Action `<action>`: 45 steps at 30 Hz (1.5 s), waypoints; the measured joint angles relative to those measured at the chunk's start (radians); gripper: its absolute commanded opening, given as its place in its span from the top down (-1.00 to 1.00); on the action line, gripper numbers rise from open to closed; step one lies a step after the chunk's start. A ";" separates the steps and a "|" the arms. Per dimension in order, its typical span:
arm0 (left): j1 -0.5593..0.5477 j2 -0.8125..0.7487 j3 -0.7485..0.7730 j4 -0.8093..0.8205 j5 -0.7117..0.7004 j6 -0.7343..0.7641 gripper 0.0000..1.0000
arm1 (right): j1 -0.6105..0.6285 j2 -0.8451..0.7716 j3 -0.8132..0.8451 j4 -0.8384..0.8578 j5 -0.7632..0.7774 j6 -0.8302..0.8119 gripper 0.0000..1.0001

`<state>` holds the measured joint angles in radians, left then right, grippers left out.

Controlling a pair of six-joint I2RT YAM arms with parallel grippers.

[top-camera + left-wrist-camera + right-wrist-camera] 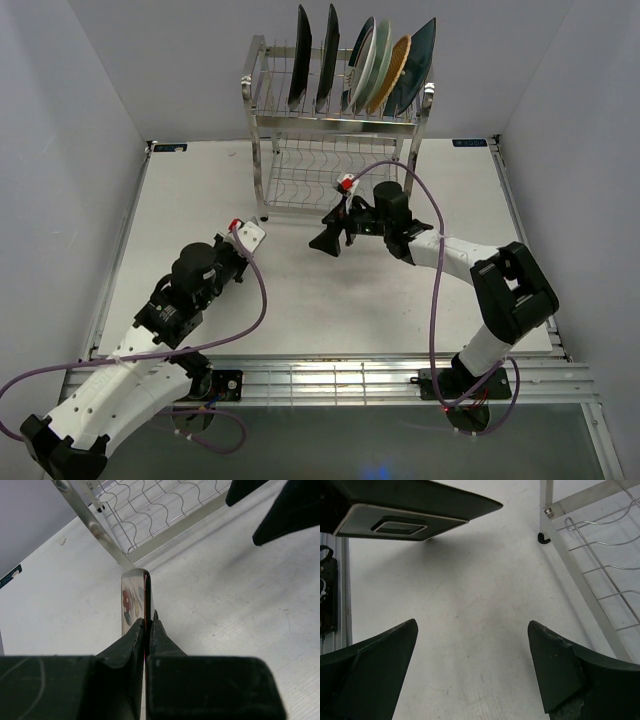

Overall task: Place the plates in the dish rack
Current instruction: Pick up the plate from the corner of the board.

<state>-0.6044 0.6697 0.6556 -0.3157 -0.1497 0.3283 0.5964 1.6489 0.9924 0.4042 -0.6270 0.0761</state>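
Grey walls enclose a white table (190,190). The left gripper (147,624) has its 2 fingers drawn almost together on the near edge of the cream floral rectangular plate (133,599), clear of the table as far as the overhead view shows. The plate stands on edge between the pads. Its long axis runs straight out from the jaws, and its red flower print shows on the left face.

Just past the plate's far end, the left wrist view shows a corner post and the wavy lower shelf of the dish rack (150,515). From above, the rack (340,123) lies ahead and to the right of the left gripper, some way off. The top of its 2 tiers carries a row of upright plates (378,65), with 2 dark ones apart at its left end. The lower tier looks bare.

The right gripper (335,228) is closer to the rack, near its lower shelf. Its jaws are spread wide and hold nothing. The move therefore likely belongs to the right arm, which would reach over to the left gripper and take the plate from it.
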 measured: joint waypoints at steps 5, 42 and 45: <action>-0.001 -0.012 0.000 -0.017 0.036 -0.016 1.00 | 0.014 -0.033 -0.143 0.165 -0.057 -0.106 -0.94; -0.001 -0.156 0.000 -0.142 0.327 -0.018 1.00 | 0.134 0.187 0.123 0.385 -0.449 -0.417 -0.65; -0.001 -0.163 0.000 -0.150 0.333 -0.015 1.00 | 0.140 0.206 0.142 0.383 -0.496 -0.406 -0.54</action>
<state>-0.6052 0.5068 0.6556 -0.4656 0.1833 0.3134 0.7364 1.8549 1.1343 0.7872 -1.1229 -0.3294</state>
